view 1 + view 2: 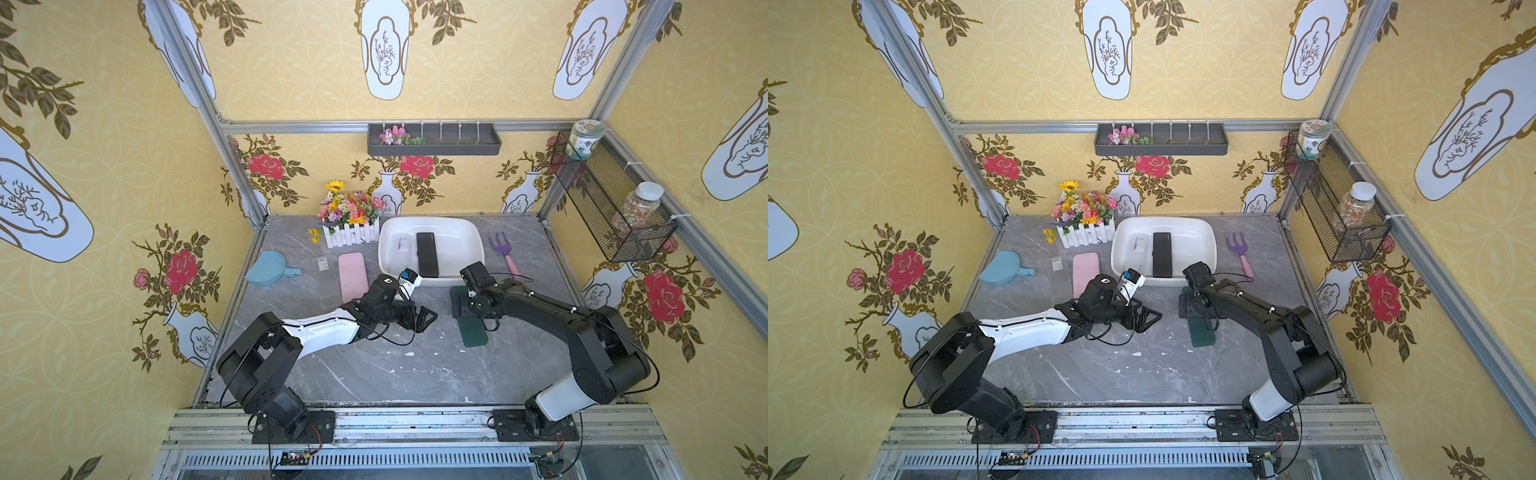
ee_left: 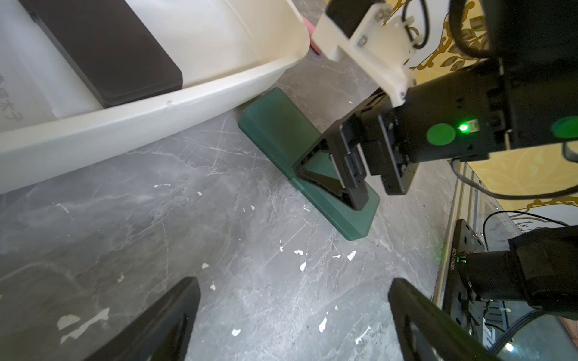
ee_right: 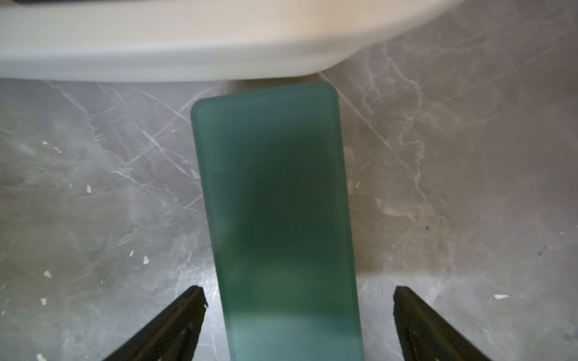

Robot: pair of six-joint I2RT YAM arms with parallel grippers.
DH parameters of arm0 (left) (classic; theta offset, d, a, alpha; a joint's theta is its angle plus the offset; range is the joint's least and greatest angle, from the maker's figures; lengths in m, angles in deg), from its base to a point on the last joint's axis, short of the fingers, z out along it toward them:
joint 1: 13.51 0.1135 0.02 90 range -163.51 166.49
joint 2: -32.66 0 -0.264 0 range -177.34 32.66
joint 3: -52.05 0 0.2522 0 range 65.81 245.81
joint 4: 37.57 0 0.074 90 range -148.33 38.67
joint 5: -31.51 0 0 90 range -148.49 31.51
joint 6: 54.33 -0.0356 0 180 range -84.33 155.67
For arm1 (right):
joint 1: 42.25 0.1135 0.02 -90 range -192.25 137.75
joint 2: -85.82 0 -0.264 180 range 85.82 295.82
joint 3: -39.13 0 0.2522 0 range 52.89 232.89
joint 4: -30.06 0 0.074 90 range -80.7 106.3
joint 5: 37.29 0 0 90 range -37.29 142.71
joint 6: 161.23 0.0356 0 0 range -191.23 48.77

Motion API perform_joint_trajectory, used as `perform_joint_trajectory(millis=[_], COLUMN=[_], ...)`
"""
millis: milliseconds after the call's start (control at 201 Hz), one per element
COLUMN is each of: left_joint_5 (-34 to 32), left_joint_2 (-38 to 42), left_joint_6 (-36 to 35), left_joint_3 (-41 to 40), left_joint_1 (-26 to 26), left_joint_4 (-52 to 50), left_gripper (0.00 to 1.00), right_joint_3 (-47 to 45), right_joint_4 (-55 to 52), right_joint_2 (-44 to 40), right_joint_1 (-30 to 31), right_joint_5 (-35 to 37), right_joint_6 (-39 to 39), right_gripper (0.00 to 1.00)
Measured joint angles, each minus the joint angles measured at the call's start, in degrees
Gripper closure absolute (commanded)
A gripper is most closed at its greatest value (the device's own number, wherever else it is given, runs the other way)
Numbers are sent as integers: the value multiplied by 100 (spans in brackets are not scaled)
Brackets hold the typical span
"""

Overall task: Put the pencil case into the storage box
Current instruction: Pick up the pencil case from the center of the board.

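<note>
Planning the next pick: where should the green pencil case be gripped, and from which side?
Across its long edges, from above: the green pencil case lies flat on the table, and the open right tool spans its narrow width.

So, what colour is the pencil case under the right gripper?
The pencil case is frosted green; right wrist view.

The storage box (image 1: 457, 243) is glossy plastic, the green pencil case (image 3: 275, 203) frosted matt (plastic too).

- storage box (image 1: 385, 253): glossy white, plain
- green pencil case (image 3: 275, 203): frosted teal, darker toward its middle
- black pencil case (image 1: 427, 253): plain black
- pink pencil case (image 1: 352, 276): pale, plain
- table (image 1: 374, 365): grey marble, white veins, flecks
</note>
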Motion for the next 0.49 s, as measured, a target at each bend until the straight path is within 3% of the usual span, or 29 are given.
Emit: perform_joint_trajectory(millis=[274,493], left_joint_5=[-42,-61], left_joint_2=[-85,-120], left_joint_6=[-111,-127], left_joint_3=[2,-7], left_joint_1=[-125,-127], left_joint_4=[-63,-63], left_gripper=[0,0], right_joint_3=[101,173], right_joint_4=[70,157], right_joint_2=[470,566], right_joint_1=[0,4], right_joint_5=[-9,-39], right_joint_6=[68,83], right_gripper=[0,13])
